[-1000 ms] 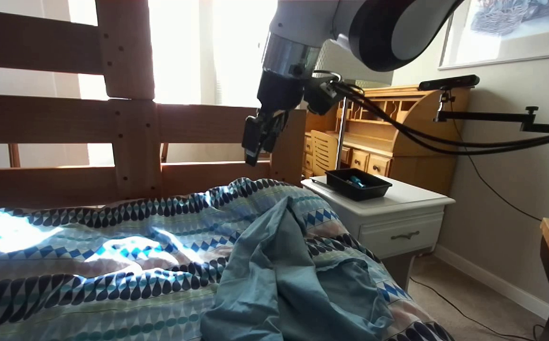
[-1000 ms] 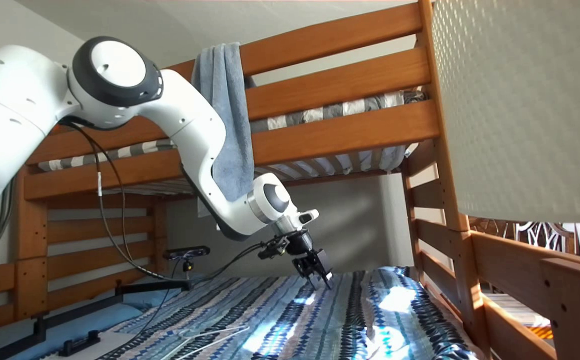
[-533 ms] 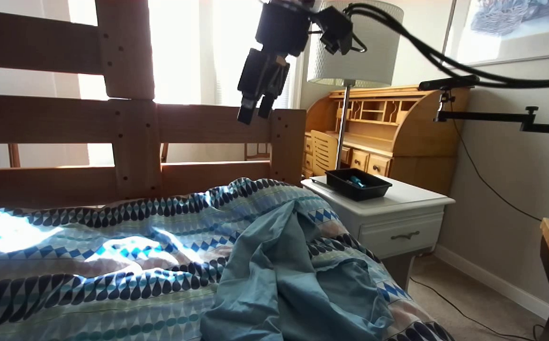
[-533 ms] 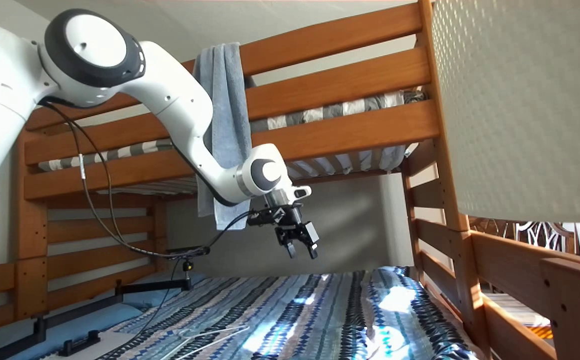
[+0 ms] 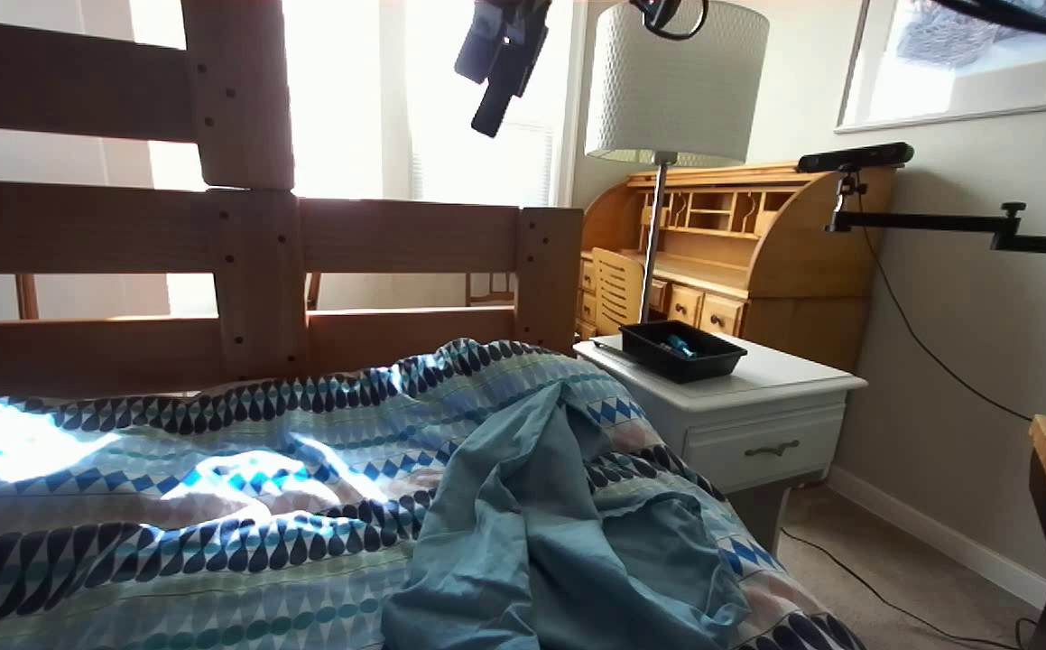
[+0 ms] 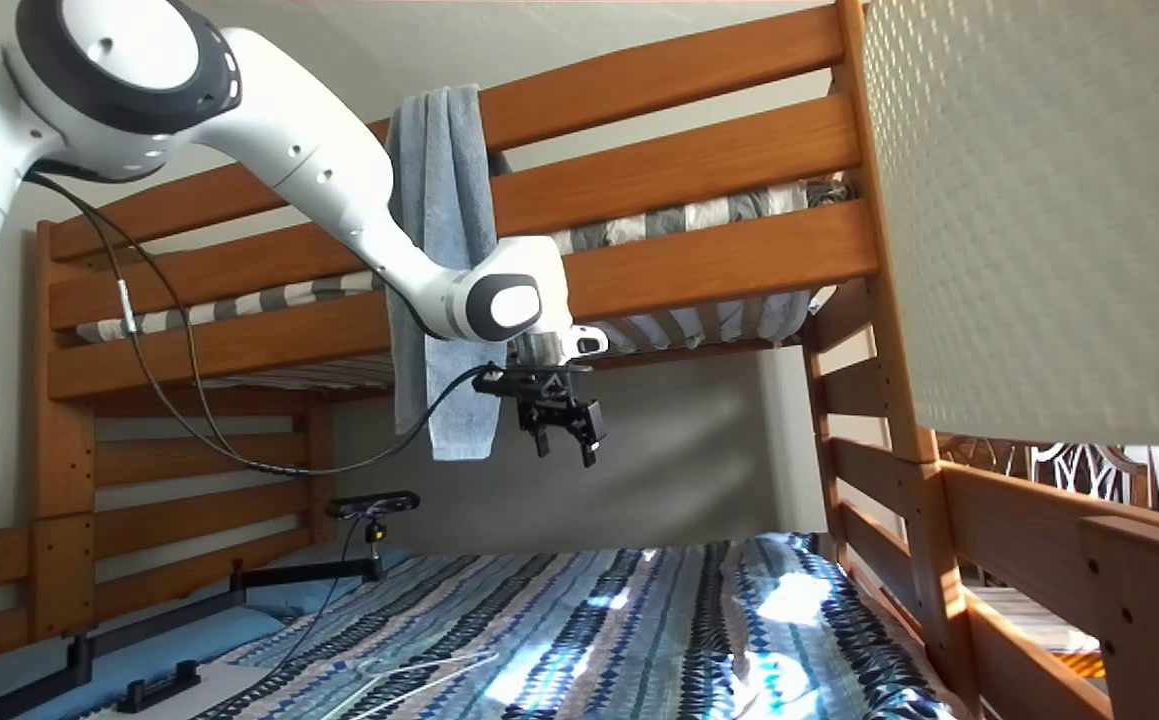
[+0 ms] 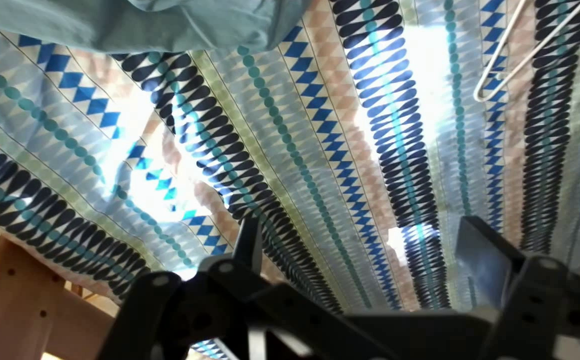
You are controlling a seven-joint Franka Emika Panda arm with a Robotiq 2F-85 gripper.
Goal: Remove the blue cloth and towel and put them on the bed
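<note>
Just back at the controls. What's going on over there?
The robot arm is holding nothing; its jaws hang open above the lower bed. The blue cloth is bunched on top of that bed's patterned cover, toward the white nightstand. The towel is draped over the upper bunk's top rail, so moving it down looks like a step not yet done.

The arm (image 6: 329, 178) partly hides the towel (image 6: 455, 190); the blue item (image 5: 680, 346) in the tray (image 5: 713, 365) seems indistinct.
</note>
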